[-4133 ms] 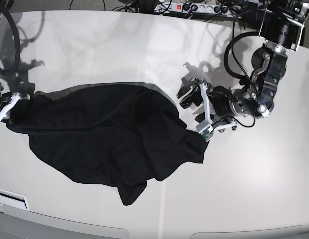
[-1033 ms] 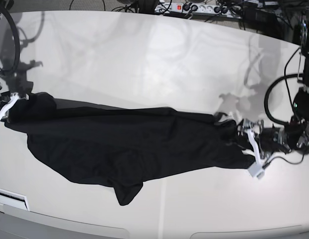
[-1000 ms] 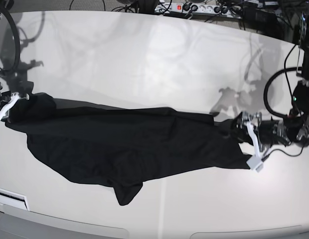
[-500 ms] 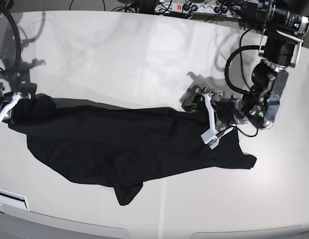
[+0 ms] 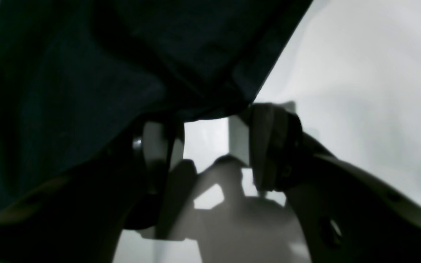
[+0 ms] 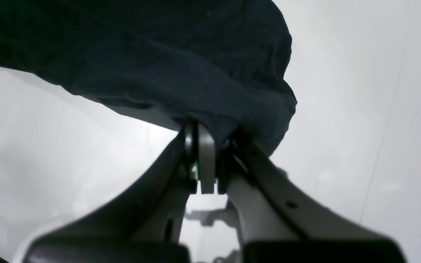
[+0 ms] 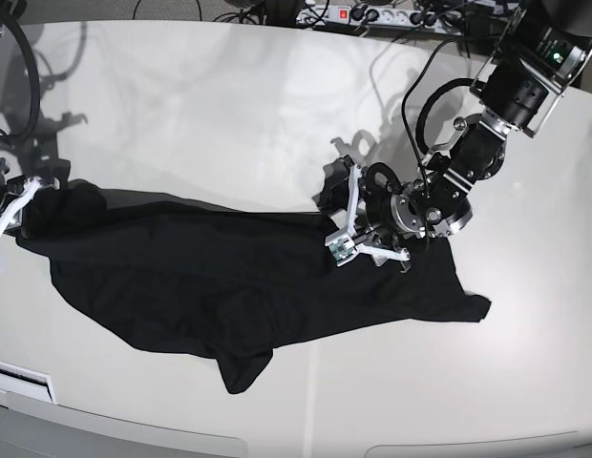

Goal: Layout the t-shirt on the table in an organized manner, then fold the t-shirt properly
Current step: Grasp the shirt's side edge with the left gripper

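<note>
Plain black soft-fabric t-shirt [image 7: 229, 277] lies on the glossy off-white bench [image 7: 229, 114], stretched into a long, wrinkled band running from the base view's left edge to right of centre. Not flat: folds along the top edge, a pointed flap hanging off the near edge, a small corner tip poking out at the far right end. One end bunches up at the view's left, at the right claw.

Right claw [image 6: 210, 146]: fingers pressed together on a bunched edge of the shirt, fabric draped over the tips. In the base view it sits at the left edge [image 7: 14, 205], only partly in frame.

Left claw [image 5: 205, 124]: fingers apart, bare bench visible in the gap. Shirt hem hangs right at the fingertips; cloth covers the tip of one finger [image 5: 155, 146], the other finger [image 5: 272, 146] touches or nearly touches the hem. Nothing pinched between them. In the base view this claw [image 7: 351, 229] is over the shirt's upper edge, right of centre, arm reaching in from the upper right.
</note>
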Robot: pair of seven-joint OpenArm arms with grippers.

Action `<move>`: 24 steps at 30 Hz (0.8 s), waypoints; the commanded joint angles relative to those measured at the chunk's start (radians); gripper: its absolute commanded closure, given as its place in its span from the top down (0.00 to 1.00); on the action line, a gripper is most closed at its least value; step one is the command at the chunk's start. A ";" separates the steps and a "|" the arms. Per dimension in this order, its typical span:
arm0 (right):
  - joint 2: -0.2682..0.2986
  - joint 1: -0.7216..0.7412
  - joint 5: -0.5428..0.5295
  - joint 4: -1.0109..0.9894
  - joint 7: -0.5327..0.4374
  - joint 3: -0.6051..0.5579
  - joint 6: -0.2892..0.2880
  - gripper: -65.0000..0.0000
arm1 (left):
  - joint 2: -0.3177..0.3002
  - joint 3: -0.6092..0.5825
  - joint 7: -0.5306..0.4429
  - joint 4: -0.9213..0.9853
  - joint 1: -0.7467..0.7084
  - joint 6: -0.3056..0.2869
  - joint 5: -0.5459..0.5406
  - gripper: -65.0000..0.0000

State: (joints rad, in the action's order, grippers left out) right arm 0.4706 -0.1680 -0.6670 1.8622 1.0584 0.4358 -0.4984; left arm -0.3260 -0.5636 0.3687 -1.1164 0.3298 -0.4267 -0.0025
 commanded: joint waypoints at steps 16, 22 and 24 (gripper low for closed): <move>0.023 0.014 -0.013 0.014 -0.027 0.009 -0.038 0.00 | -0.086 -0.005 0.449 -0.297 0.097 -0.002 -0.079 0.00; 0.023 0.013 -0.010 0.014 -0.023 0.009 -0.032 0.00 | -0.165 -0.005 0.475 -0.335 0.080 -0.060 -0.142 0.03; 0.023 0.014 -0.013 0.014 -0.021 0.009 -0.027 0.00 | -0.181 -0.005 0.459 -0.334 0.058 -0.081 -0.142 0.24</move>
State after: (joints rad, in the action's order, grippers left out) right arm 0.4706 -0.1680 -0.6662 1.8622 1.0584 0.4358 -0.5262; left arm -0.5056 -0.5751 0.8421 -1.4361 0.3637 -0.5098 -0.1349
